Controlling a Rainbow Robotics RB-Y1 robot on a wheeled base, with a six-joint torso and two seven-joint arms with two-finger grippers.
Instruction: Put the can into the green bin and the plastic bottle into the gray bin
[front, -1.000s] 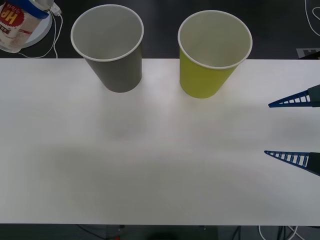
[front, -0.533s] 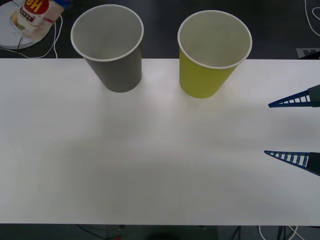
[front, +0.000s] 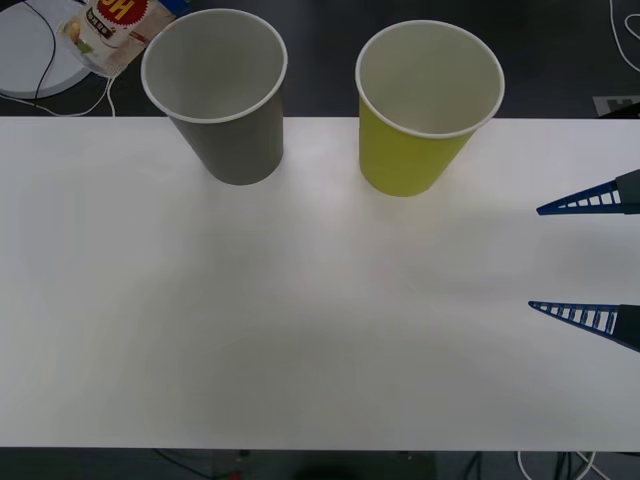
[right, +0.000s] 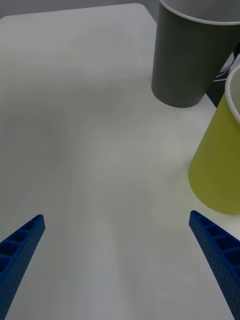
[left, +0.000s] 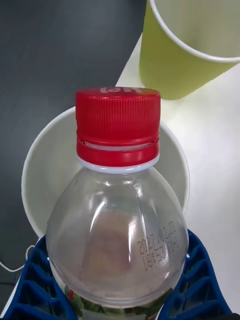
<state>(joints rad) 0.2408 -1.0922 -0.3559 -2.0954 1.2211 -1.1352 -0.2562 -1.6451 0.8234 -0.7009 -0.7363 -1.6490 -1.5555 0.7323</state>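
Note:
The plastic bottle (left: 117, 220), clear with a red cap (left: 118, 125), is gripped by my left gripper (left: 117, 240), whose blue fingers (left: 35, 285) are shut on its body. Seen from the left wrist, the cap hangs over the pale opening of the gray bin (left: 50, 165), with the green bin (left: 170, 70) beyond. In the front view the bottle (front: 120, 25) sits at the top edge, just left of the gray bin (front: 240, 150). The green bin (front: 405, 160) stands to the right. My right gripper (front: 534, 258) (right: 116, 216) waits open above the table's right side. The can is out of view.
Both bins stand near the far edge of the white table (front: 300, 330). A white round object with cables (front: 30, 55) lies beyond the table at the back left. More cables (front: 625, 30) trail at the back right.
The bottle has travelled rightward along the top of the front view, from the far left corner to beside the gray bin's rim. The right gripper has not moved.

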